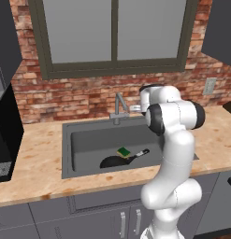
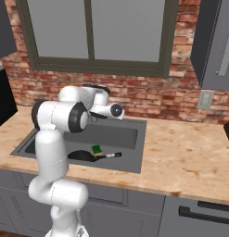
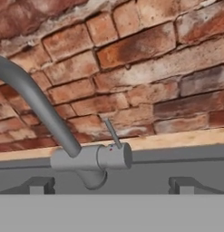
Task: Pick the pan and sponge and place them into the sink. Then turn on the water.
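table (image 1: 37, 154) carrying sink (image 1: 68, 140) | pan (image 1: 112, 162) lying in sink, handle pointing right | sponge (image 1: 123, 151) sitting in sink, touching pan's far rim | faucet (image 3: 88, 158) rising at sink's rear | gripper (image 3: 112, 185) standing open, facing faucet

Dark grey sink (image 2: 134, 152) set into pale wood-grain counter (image 2: 190, 157). Inside, near front wall: black pan (image 2: 81, 155), handle toward right; green-topped sponge (image 2: 96, 149) just beside handle base. White arm (image 2: 55, 139) at left, reaching toward sink rear. Behind: brick wall (image 2: 153, 97), window (image 2: 95, 34).
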You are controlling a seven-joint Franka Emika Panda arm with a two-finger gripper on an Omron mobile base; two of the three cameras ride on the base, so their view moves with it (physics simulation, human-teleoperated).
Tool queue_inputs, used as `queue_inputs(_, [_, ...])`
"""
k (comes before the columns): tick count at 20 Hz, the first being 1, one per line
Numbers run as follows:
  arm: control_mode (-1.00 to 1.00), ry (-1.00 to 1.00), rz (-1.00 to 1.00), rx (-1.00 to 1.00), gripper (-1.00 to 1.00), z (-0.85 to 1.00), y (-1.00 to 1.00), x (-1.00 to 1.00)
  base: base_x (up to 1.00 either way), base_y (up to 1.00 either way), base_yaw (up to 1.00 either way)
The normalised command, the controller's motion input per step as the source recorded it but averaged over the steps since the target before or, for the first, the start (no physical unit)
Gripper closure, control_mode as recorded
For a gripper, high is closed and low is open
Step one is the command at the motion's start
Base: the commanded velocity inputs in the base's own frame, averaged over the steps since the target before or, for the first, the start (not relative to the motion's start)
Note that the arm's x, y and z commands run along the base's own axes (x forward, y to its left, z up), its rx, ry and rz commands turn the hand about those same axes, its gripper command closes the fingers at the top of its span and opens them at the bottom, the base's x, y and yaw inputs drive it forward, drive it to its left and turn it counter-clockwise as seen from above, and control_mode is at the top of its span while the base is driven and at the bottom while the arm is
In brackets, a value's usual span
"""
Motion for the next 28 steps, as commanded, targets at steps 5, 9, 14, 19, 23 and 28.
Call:
queue_inputs(5, [-1.00, 0.00, 0.04, 0.00, -1.00, -0.15, 0.10, 0.12, 0.00, 0.00, 0.00])
queue_inputs(9, [-1.00, 0.00, 0.02, 0.00, -1.00, -0.10, 0.05, 0.17, 0.00, 0.00, 0.00])
queue_inputs(14, [-1.00, 0.00, 0.00, 0.00, -1.00, 0.00, 0.00, 0.35, 0.00, 0.00, 0.00])
queue_inputs(19, [-1.00, 0.00, 0.00, 0.00, -1.00, -0.02, 0.00, 0.40, 0.00, 0.00, 0.00])
queue_inputs(23, [-1.00, 0.00, 0.00, 0.00, -1.00, -0.21, 0.04, 0.29, 0.00, 0.00, 0.00])
queue_inputs(28, [-1.00, 0.00, 0.00, 0.00, -1.00, -0.26, 0.06, 0.23, 0.00, 0.00, 0.00])
